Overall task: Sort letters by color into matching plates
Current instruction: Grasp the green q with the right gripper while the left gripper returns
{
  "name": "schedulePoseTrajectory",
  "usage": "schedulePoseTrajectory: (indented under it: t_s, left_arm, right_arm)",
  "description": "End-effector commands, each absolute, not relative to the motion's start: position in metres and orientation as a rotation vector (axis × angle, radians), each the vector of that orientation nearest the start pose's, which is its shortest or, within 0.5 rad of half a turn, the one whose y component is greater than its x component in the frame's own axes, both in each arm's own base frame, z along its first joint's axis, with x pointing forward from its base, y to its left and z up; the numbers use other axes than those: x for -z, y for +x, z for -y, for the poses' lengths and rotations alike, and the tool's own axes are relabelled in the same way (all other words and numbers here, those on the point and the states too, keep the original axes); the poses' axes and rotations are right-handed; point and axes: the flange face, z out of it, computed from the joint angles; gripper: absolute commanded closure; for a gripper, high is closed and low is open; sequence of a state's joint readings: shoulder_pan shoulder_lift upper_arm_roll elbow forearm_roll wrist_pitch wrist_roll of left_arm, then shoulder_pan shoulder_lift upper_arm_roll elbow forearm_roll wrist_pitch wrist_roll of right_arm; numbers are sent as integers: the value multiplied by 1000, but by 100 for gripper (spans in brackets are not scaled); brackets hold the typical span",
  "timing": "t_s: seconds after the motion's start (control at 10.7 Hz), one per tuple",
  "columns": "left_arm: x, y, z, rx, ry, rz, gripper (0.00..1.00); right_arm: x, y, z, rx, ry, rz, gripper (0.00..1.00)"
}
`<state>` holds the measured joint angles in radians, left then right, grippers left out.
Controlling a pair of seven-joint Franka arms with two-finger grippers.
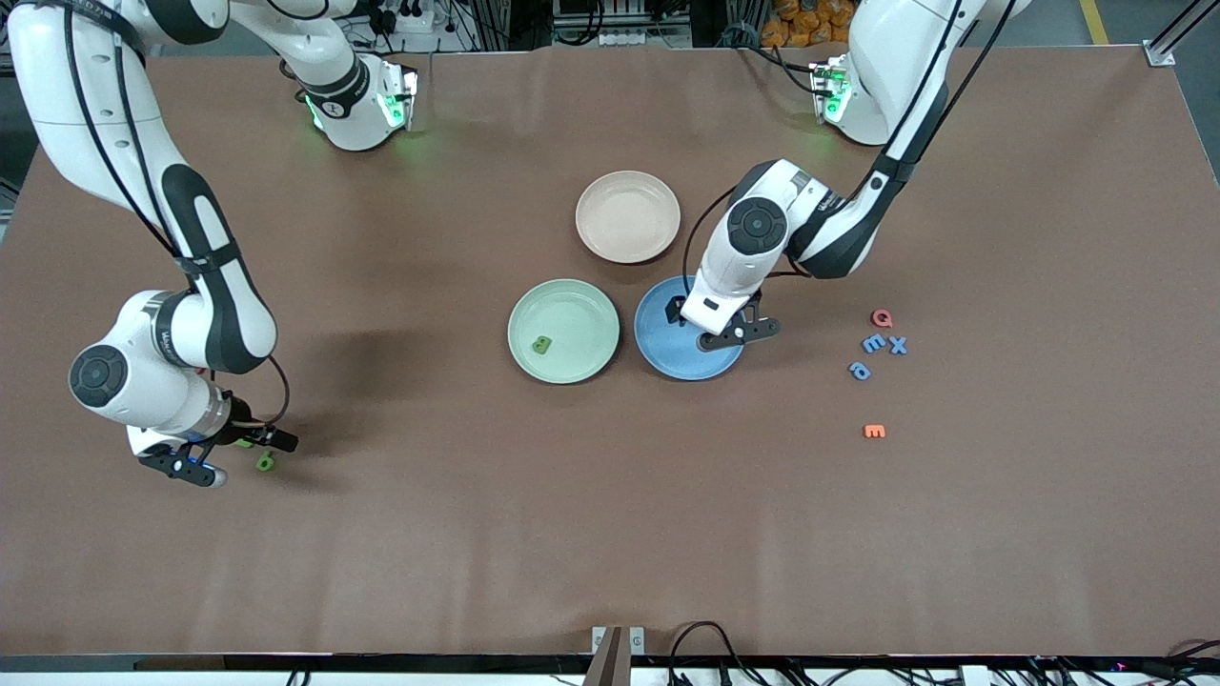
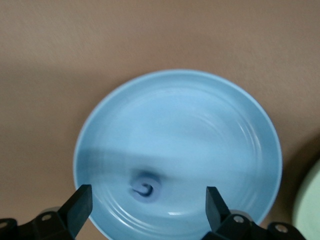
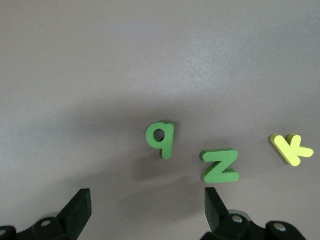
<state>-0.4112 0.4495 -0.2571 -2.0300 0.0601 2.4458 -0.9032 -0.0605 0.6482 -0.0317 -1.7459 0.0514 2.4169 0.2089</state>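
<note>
My left gripper point(image 1: 708, 324) hangs open over the blue plate point(image 1: 667, 354). In the left wrist view its jaws point(image 2: 147, 200) stand wide apart above that plate point(image 2: 190, 125), where one blue letter point(image 2: 146, 187) lies. The mint green plate point(image 1: 581, 305) holds one green letter point(image 1: 541, 345). My right gripper point(image 1: 227, 453) is open, low over the table at the right arm's end, beside a green letter point(image 1: 265, 463). The right wrist view shows its open jaws point(image 3: 147, 205) near a green q point(image 3: 161, 138), a green z point(image 3: 220, 165) and a yellow k point(image 3: 291, 148).
A beige-pink plate point(image 1: 628, 216) sits farther from the front camera than the other two plates. Toward the left arm's end lie a red letter point(image 1: 882, 317), three blue letters point(image 1: 873, 343) point(image 1: 898, 345) point(image 1: 860, 371) and an orange letter point(image 1: 874, 431).
</note>
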Motion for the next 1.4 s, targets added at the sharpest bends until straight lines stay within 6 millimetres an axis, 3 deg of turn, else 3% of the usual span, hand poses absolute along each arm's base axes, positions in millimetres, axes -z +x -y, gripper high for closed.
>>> schedulePoseTrajectory:
  t_s: [0.0,0.75,1.31]
  left_arm:
    - [-237,486,345,-52,-3129,302,0]
    - [-245,518,285,-38,-3126,338,0]
    - [-253,522,238,53,-3116,319,0]
  right_arm:
    - [-201,679,73,51,-3074,-500,0]
    - [-194,712,84,128,-3065,-497,0]
    - [-177,708,89,102,-3059,-522,0]
